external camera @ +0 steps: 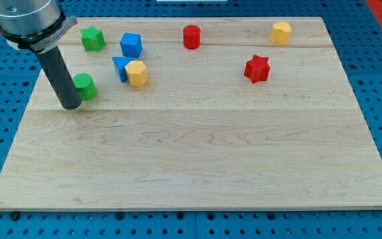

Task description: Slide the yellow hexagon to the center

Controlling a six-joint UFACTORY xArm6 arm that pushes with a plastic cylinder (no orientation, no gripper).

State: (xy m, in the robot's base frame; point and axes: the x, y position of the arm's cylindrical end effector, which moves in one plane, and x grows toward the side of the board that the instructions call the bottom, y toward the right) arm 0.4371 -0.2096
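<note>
The yellow hexagon point(136, 73) lies in the board's upper left part, touching the right side of a blue triangle point(119, 67). My tip point(70, 106) rests on the board at the left, well to the left of the hexagon and below it. The rod stands against the left side of a green cylinder point(85, 87), which lies between my tip and the hexagon. A second yellow block point(281, 32), rounder in shape, sits near the top right edge.
A green star point(93, 38) and a blue cube point(131, 44) lie near the top left. A red cylinder point(191, 36) is at the top middle. A red star point(257, 68) is right of centre. The wooden board point(197, 166) lies on a blue pegboard.
</note>
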